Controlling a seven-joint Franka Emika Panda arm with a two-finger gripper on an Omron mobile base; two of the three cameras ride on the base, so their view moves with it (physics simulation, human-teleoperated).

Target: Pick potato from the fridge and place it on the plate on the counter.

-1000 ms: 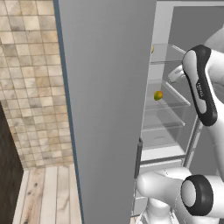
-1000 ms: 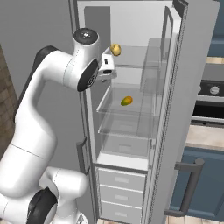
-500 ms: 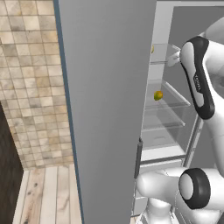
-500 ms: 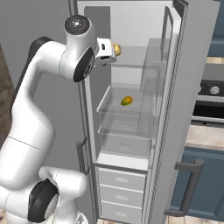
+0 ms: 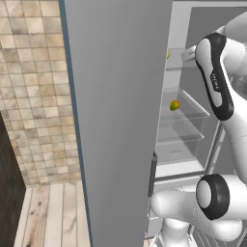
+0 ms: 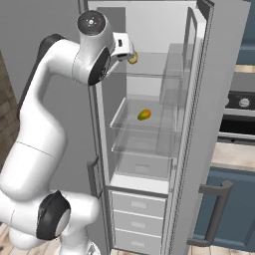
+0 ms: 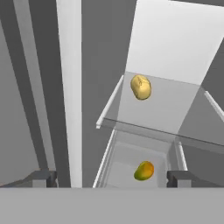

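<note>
The potato point(image 7: 141, 86), a small golden-tan lump, lies on the upper glass shelf of the open fridge point(image 6: 149, 30), near the shelf's back edge. In the right base view my gripper point(image 6: 127, 52) hangs at that shelf's height, just left of the potato point(image 6: 133, 59) and partly covering it. In the hand view the gripper point(image 7: 111, 179) is open with nothing between its tips, and the potato lies ahead of it. The fridge's big grey door point(image 5: 116, 120) stands open at the right. A strip of the beige counter point(image 6: 234, 155) shows at the right. The plate is out of view.
A rounder yellow-green fruit point(image 6: 144, 115) rests on the glass shelf below the potato, also seen as the fruit point(image 5: 174, 104) and the fruit point(image 7: 144, 170). White drawers point(image 6: 139, 219) fill the fridge's bottom. A dark oven front point(image 6: 239, 114) sits right of the fridge. The tiled wall point(image 5: 29, 96) is left of the door.
The arm has lifted the hand from between the two shelves up to the level of the upper shelf, close beside the potato. The jaws stay open.
</note>
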